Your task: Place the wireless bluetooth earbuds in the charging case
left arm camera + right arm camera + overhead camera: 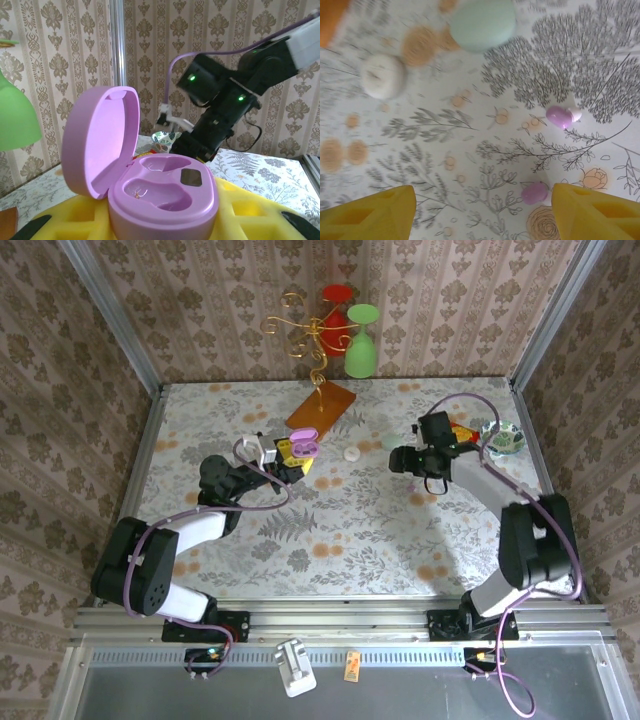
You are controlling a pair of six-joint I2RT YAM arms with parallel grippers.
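The lilac charging case (162,192) stands with its lid tipped back, and both wells look bare. My left gripper (290,455) is shut on it, a yellow pad pressing each side (250,212). From above, the charging case (303,443) sits left of centre. Two small lilac earbuds lie on the floral table: one earbud (535,192) just inside my right gripper's right finger (595,212), the other earbud (560,116) farther off. My right gripper (482,215) hovers open over the table with nothing between its fingers; from above, the right gripper (402,458) is right of centre.
A white pebble-shaped case (382,76) and a mint-green one (482,22) lie beyond the right gripper. A gold wire stand on an orange base (320,405), a green cup (361,340) and a red cup (336,302) are at the back. A patterned dish (503,438) sits far right.
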